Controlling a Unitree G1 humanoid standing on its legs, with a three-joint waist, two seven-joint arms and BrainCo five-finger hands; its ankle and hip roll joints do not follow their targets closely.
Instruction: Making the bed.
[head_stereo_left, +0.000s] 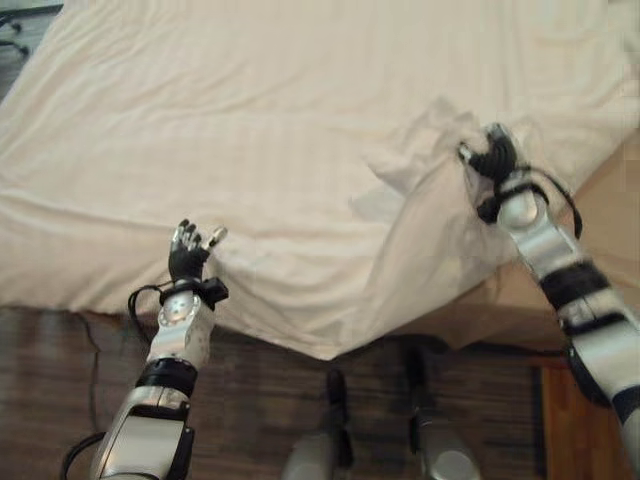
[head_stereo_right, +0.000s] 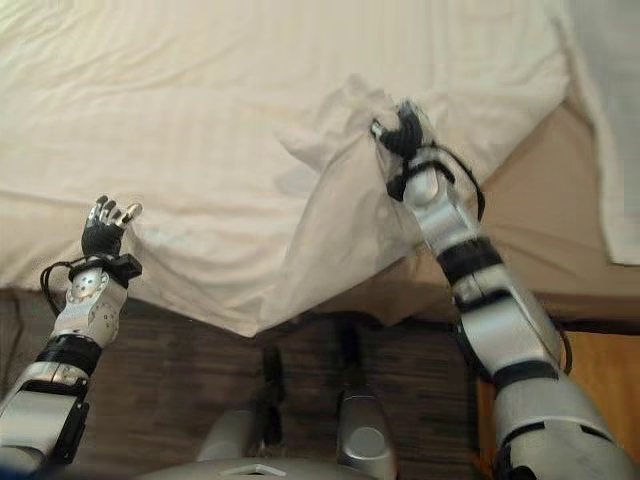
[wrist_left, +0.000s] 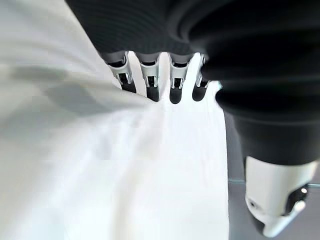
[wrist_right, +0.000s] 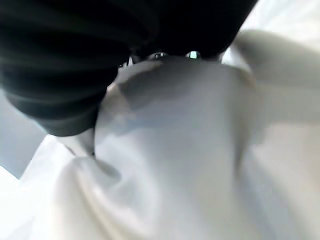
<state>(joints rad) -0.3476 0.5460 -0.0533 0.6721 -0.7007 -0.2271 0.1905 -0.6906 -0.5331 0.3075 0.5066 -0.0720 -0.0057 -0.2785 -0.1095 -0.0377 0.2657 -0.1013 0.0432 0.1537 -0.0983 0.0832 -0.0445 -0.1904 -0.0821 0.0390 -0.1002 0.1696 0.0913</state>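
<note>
On the bed, right hand (head_stereo_left: 492, 152) clutching bunched, creased white sheet (head_stereo_left: 250, 130), left hand (head_stereo_left: 190, 255) open-fingered.

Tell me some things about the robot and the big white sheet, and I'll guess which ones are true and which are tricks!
1. The right hand is bunched up in the white sheet and lifts a part of it. True.
2. The left hand is squeezing the sheet in a tight fist. False: its fingers are straight and open, by the sheet's near edge.
3. The sheet lies flat and smooth everywhere. False: it is crumpled and pulled up into a peak at the right hand.
4. Part of the tan mattress is bare, to the robot's right. True.
5. One corner of the sheet hangs down toward the dark wooden floor. True.
</note>
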